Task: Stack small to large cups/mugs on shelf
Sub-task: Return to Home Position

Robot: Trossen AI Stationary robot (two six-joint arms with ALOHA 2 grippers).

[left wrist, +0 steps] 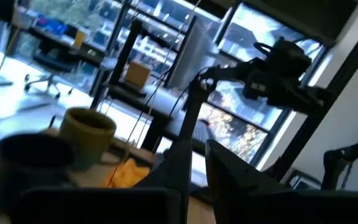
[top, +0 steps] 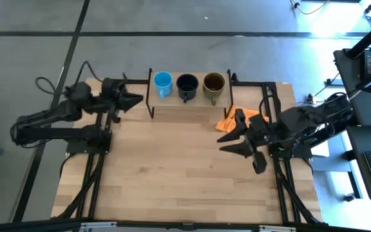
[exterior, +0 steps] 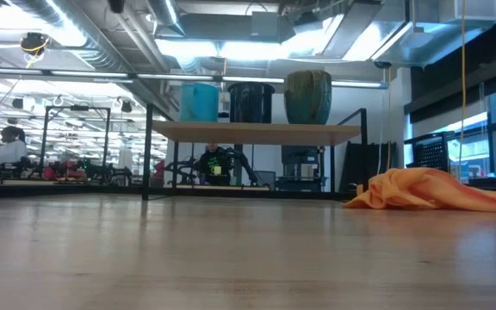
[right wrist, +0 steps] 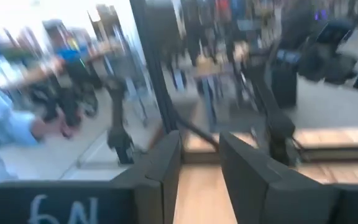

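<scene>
Three mugs stand in a row on the low wooden shelf (top: 189,102) at the table's far edge: a light-blue one (top: 163,82) on the left, a black one (top: 187,85) in the middle and a brown-olive one (top: 214,85) on the right. The low view shows them upright on the shelf board (exterior: 257,132): blue (exterior: 201,102), black (exterior: 251,102), olive (exterior: 308,96). My left gripper (top: 136,100) is nearly shut and empty, just left of the shelf. My right gripper (top: 228,143) is open and empty over the table, right of centre, nearer than the shelf.
An orange cloth (top: 237,117) lies crumpled on the table below the shelf's right end, close to my right gripper; it also shows in the low view (exterior: 437,189). The shelf's black metal legs (top: 150,96) stand at both ends. Bare wooden tabletop (top: 179,167) fills the middle and near side.
</scene>
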